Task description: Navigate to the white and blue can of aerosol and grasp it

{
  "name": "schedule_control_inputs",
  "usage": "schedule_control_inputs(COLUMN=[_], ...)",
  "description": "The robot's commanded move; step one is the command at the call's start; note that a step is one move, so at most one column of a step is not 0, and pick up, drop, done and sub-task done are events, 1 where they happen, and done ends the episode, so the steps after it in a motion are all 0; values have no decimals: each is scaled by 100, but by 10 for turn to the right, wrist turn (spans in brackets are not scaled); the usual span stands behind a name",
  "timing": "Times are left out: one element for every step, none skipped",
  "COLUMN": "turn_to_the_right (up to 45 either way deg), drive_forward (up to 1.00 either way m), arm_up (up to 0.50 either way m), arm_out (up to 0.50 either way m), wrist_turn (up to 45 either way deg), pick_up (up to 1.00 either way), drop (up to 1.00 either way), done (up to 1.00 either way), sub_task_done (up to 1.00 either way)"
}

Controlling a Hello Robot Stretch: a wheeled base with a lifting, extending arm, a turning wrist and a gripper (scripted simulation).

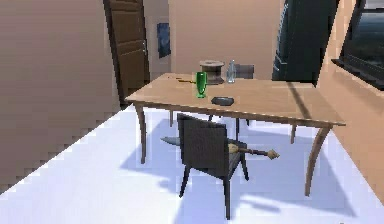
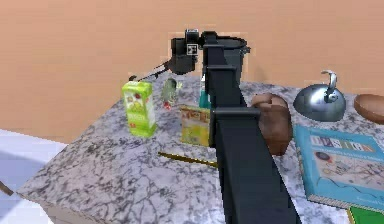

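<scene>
The dark arm [image 2: 240,150] rises over a speckled stone counter [image 2: 90,170] in the arm side view. My gripper [image 2: 152,75] is at its far end, fingers pointing to the view's left, with the orange wall behind them. Just below the fingers stands a small pale upright thing [image 2: 170,92], too small to name. A teal-blue thing [image 2: 204,98] peeks out at the arm's left edge, mostly hidden. I cannot tell whether the gripper holds anything.
The counter holds a green carton [image 2: 140,107], a yellow-green box [image 2: 195,125], a pencil [image 2: 185,158], a brown lump [image 2: 272,120], a metal kettle [image 2: 320,98] and a blue book [image 2: 345,160]. The forward view shows a wooden table [image 1: 270,105], dark chair [image 1: 210,150], door [image 1: 128,45].
</scene>
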Motion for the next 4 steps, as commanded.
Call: schedule_control_inputs(turn_to_the_right=[0,0,0,0], drive_forward=[0,0,0,0], arm_up=[0,-14,0,10], arm_out=[0,0,0,0], wrist_turn=[240,0,0,0], pick_up=[0,0,100,0], drop=[0,0,0,0], done=[0,0,0,0], sub_task_done=[0,0,0,0])
